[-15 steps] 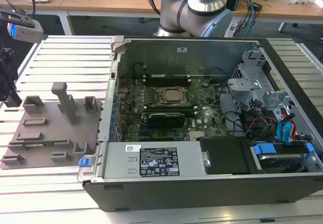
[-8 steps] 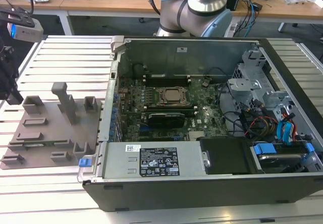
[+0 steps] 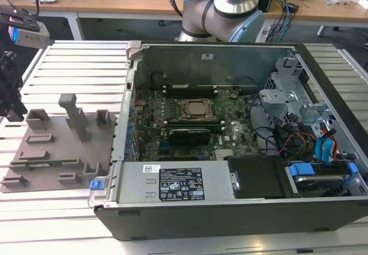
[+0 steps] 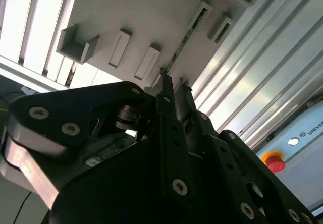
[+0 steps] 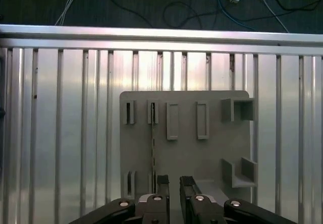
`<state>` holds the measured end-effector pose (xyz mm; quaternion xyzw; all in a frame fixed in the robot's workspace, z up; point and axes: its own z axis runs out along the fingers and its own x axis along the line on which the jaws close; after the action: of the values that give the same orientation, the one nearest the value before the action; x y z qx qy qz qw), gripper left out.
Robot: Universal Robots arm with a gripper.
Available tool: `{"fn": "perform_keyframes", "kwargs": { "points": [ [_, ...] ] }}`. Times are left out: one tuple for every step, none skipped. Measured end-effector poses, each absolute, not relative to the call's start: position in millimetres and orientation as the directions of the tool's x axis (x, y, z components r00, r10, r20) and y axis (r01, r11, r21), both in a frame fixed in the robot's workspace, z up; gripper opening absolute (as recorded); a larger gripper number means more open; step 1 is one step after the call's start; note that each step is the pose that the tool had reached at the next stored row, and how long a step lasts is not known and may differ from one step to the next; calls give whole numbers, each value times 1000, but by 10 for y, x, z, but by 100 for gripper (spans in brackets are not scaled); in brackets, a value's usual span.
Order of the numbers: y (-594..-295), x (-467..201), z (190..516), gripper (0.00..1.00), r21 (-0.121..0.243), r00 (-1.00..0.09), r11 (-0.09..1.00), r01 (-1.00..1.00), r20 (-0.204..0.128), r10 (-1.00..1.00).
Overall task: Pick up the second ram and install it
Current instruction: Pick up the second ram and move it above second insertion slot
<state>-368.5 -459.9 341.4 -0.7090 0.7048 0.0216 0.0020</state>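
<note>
Exterior view: grey plate (image 3: 57,146) with upright blocks sits on the slatted tabletop (image 3: 75,65), just beside the open computer case (image 3: 172,215) on the exterior view's left. CPU socket (image 3: 195,110) is mid-board, with the long memory slots running alongside it. First wrist view: gripper (image 5: 174,179) hangs over the plate's near edge, fingers (image 5: 162,183) a narrow gap apart with nothing between them. The second ram (image 5: 153,138) stands on edge in the plate's holders, a thin dark line running from a far slot block toward the gripper. It lines up just beside one finger, not with the gap, though camera offset may account for some of that. Second wrist view: same stick (image 4: 189,35) seen edge-on, green, running down to the gripper (image 4: 175,85) tips. I can't tell from here whether the tips touch it; looks like above, not on. Judgement: this is the approach for the pick, with no grasp made. To do it well, centre the gap over the stick's thin edge, keep the jaws square to its length, and come straight down. Take it near mid-length so it doesn't pivot. Clamp on the board faces, light on the chips. Pull straight up out of the holders, since any tilt risks binding in the slot blocks.
</note>
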Motion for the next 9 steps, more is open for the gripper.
{"fn": "perform_keyframes", "kwargs": {
  "points": [
    [-4599, -3685, 3409, 24, 28, -19, 18, -999, -32, -999],
    [-4599, -3685, 3404, 24, 27, -47, 46, -999, -28, -999],
    [-4600, -3685, 3404, 24, 27, -51, 50, -998, -26, -998],
    [-4600, -3685, 3404, 24, 27, -51, 50, -998, -26, -998],
    [-4599, -3685, 3381, 24, 27, -51, 50, -998, -26, -998],
    [-4600, -3685, 3338, 24, 27, -51, 51, -998, -26, -998],
    [-4611, -3684, 3284, 24, 27, -51, 51, -998, -26, -998],
    [-4627, -3684, 3245, 24, 27, -51, 51, -998, -26, -998],
    [-4654, -3684, 3201, 24, 27, -51, 51, -998, -26, -998]
  ]
}}
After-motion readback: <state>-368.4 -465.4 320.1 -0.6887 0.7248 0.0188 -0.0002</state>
